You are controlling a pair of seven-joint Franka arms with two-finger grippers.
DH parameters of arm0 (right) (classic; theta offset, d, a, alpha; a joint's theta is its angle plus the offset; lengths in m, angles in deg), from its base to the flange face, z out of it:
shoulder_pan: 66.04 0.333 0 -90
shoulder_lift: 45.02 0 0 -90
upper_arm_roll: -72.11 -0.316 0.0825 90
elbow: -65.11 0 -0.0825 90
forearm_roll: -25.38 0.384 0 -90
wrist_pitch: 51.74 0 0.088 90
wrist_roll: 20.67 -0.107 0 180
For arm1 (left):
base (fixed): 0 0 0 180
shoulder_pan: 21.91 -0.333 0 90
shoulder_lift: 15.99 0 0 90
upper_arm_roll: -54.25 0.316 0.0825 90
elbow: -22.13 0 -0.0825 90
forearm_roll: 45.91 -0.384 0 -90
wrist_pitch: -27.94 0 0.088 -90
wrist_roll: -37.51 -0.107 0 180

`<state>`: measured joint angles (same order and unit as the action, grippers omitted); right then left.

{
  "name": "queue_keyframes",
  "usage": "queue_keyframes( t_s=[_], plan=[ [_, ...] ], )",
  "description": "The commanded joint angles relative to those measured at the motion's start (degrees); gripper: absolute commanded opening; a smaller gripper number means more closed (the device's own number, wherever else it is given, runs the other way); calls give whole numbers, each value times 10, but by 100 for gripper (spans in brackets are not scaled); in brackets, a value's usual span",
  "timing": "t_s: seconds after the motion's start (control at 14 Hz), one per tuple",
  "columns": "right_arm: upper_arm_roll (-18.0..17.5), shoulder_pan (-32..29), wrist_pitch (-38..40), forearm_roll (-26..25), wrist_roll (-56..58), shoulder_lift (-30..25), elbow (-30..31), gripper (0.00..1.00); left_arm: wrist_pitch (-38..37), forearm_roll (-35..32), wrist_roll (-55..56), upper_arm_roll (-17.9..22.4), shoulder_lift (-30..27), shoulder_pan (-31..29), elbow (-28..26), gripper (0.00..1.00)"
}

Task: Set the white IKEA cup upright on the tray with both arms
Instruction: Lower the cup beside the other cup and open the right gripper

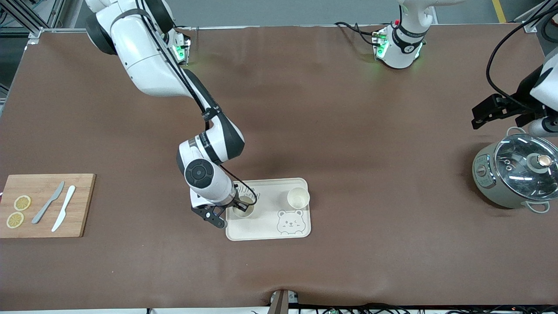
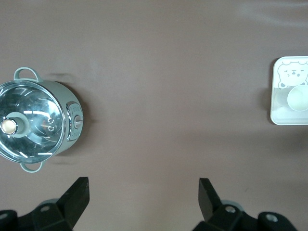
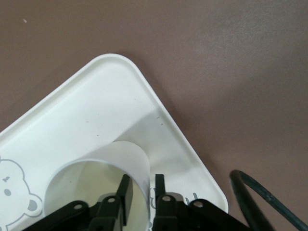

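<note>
- A white cup (image 1: 243, 206) stands upright on the cream tray (image 1: 267, 233), at the tray's end toward the right arm, with its open mouth facing up.
- The right gripper (image 1: 239, 204) is down at this cup. In the right wrist view its two black fingers (image 3: 126, 192) straddle the cup's (image 3: 96, 185) thin wall, one inside the mouth and one outside.
- The fingers sit close on either side of the wall; whether they are about to pinch it or are letting go cannot be told.
- A second white cup (image 1: 298, 197) also stands upright on the tray, at its end toward the left arm and a little farther from the front camera than the first cup. The two cups are well apart.
- The tray (image 3: 110, 91) has rounded corners and a raised rim. A bear face (image 1: 290, 221) is printed on it, nearer the front camera than the second cup.
- The tray lies on a brown table (image 1: 348, 122), around the middle of its length.
- The left gripper (image 2: 143, 187) waits in the air over bare table near the left arm's end, jaws spread wide and holding nothing.
- A grey-green pot with a glass lid (image 1: 516, 174) sits on the table just beside that gripper's position.
- At the right arm's end lies a wooden cutting board (image 1: 83, 205) carrying two lemon slices (image 1: 22, 203), a grey knife (image 1: 48, 203) and a white knife (image 1: 63, 208).
</note>
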<state>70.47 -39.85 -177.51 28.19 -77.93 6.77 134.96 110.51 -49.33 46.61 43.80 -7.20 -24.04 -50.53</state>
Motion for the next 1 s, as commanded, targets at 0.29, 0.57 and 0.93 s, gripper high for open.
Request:
queue_keyframes(
  t_s=[0.29,0.57,0.93],
  plan=[
    [2,-7,24,2,1,-20,-1,100,-5,16,-7,0,-14,-1,-12,100],
    [2,-18,133,1,48,-59,-16,100,-5,16,-7,2,-12,-3,-14,100],
    [-2,-33,270,6,76,-177,-18,100,-28,19,6,3,-4,-5,-29,100]
  ],
)
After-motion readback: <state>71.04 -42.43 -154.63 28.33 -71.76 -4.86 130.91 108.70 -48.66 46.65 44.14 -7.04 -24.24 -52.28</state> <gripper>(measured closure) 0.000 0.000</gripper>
